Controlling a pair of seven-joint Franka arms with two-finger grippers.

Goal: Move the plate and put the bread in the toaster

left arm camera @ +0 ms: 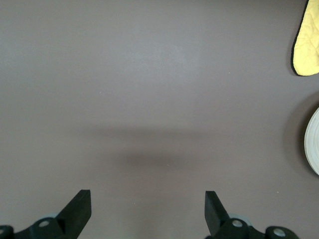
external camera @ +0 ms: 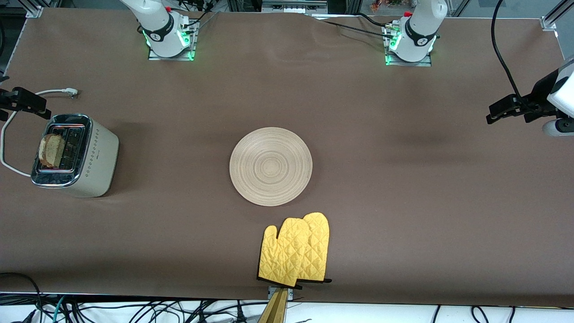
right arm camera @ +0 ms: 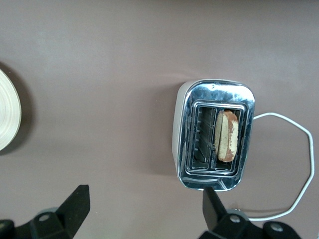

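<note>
The bread [external camera: 50, 150] is seated upright in one slot of the toaster [external camera: 76, 155] at the right arm's end of the worktop [external camera: 403, 188]. The plate [external camera: 271, 166] is left mid-worktop, empty. The left claw [left arm camera: 148, 211] and right claw [right arm camera: 145, 211] are held apart, nothing gripped.

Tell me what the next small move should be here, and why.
Probably none beyond keeping both arms clear. The bread already stands in one slot of the toaster, and the wooden plate lies bare mid-table, apart from the yellow oven mitts. The right claw is open and empty over the toaster's end of the table; the left claw is open over bare tabletop.
</note>
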